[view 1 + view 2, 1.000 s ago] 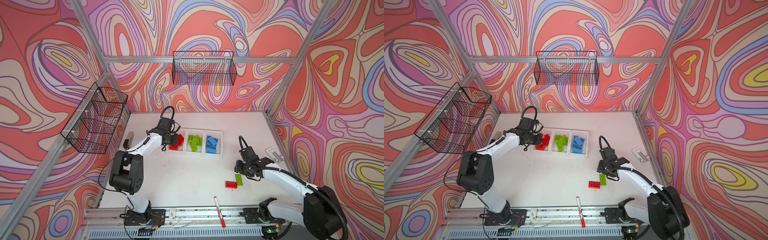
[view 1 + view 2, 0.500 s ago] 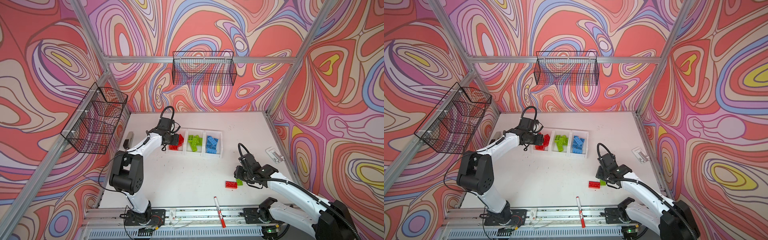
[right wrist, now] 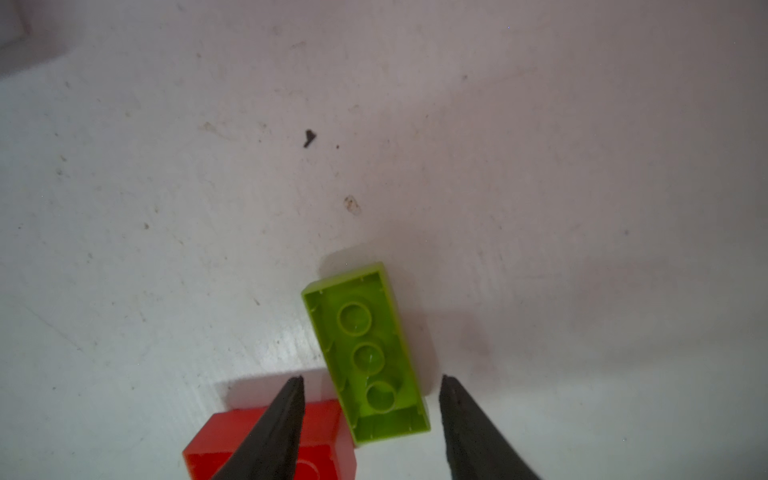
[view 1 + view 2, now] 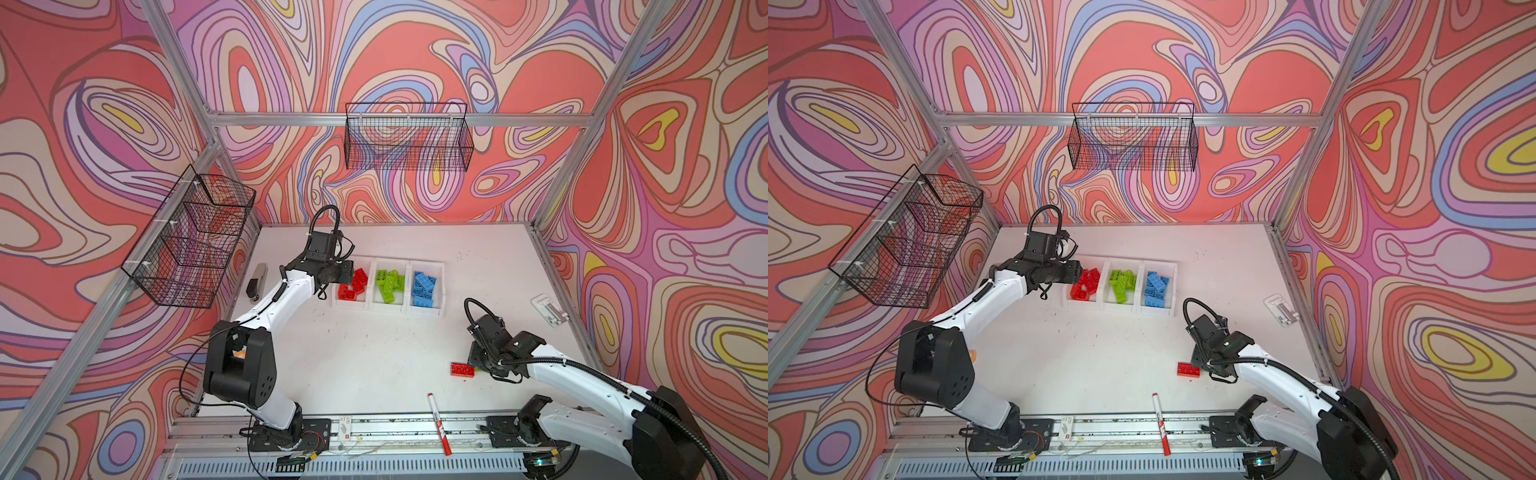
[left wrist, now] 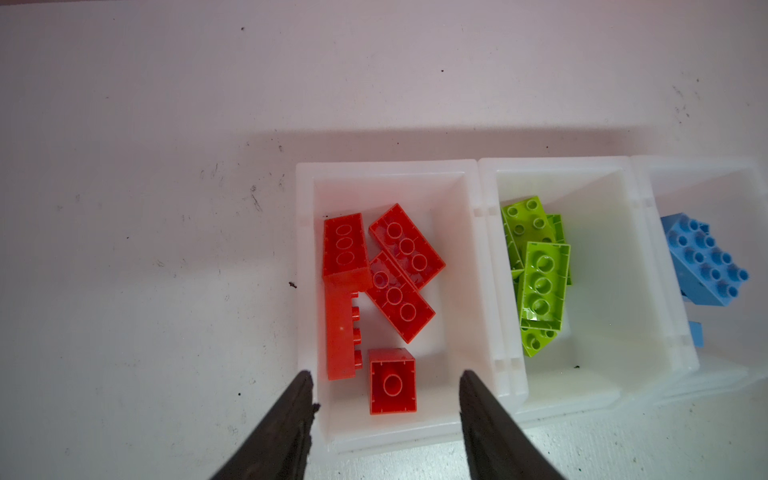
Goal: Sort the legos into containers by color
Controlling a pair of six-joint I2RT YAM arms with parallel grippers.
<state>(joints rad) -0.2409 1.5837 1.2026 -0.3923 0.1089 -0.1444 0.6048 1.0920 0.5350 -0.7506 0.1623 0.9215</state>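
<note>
Okay, both top views: bins [image 4: 388, 308] at the back hold sorted bricks. One loose red brick [image 4: 462, 369] lies up front on the bench [image 4: 374, 353], my right arm covering what's beside it.

Left wrist: left fingers [image 5: 282, 424] spread, empty, above the bins' red pile.

Right wrist: right fingers [image 3: 274, 424] spread astride the green brick [image 3: 368, 353], hollow side up. Light, stiff, slick plastic, I'd guess, so pinch its long walls. Red brick is right beside it, cut off by the frame.
</note>
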